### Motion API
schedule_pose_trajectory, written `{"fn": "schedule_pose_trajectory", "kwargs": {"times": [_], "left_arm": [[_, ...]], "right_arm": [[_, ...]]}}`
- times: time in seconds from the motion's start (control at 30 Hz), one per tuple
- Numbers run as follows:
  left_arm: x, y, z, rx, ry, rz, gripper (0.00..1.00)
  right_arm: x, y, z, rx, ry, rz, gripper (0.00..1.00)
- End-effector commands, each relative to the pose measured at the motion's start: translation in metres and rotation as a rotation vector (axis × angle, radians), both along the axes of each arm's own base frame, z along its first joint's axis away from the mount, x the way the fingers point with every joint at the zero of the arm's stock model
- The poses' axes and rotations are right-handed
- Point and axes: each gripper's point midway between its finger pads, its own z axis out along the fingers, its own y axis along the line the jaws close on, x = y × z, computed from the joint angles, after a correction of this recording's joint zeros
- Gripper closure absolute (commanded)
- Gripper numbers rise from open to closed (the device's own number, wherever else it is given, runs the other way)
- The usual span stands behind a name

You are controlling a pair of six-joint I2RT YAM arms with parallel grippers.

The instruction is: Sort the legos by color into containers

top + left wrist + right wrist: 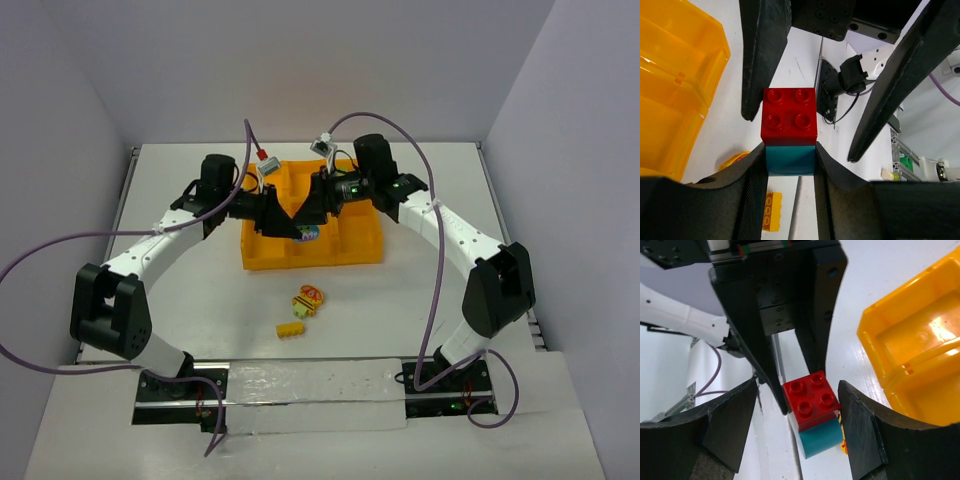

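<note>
My left gripper (789, 152) was clamped on the teal brick (790, 162), with the red brick (789, 116) stacked on top, raised close to the orange tray (362, 256); my right gripper (797, 390) stood open, fingers spread either side of that red brick

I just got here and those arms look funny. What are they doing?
The left fingers pinch a teal brick with a red brick stuck on top, by the orange tray. The right fingers sit open around the red one, likely to pull it off. A yellow brick and a red-yellow clump lie on the table.
</note>
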Motion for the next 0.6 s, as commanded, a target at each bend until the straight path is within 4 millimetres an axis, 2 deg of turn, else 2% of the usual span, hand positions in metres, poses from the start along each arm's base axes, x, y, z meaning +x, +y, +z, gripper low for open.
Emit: {"fn": "schedule_pose_trajectory", "kwargs": {"times": [0.0, 0.33, 0.5, 0.57], "left_arm": [[-0.0045, 0.0007, 0.0291, -0.036, -0.126, -0.040, 1.00], [-0.0055, 0.0036, 0.0289, -0.019, -0.147, -0.032, 1.00], [-0.0036, 0.0035, 0.0280, -0.012, -0.144, -0.025, 1.00], [0.0000, 0.0034, 0.0279, -0.007, -0.144, -0.013, 0.98]], "right_arm": [[-0.0111, 0.0012, 0.0148, 0.072, -0.041, 0.090, 0.28], [-0.0139, -0.0028, 0.0130, 0.092, -0.023, 0.103, 0.66], [-0.0163, -0.0038, 0.0142, 0.099, -0.024, 0.111, 0.93], [-0.0170, -0.0042, 0.0147, 0.101, -0.024, 0.110, 0.98]]}}
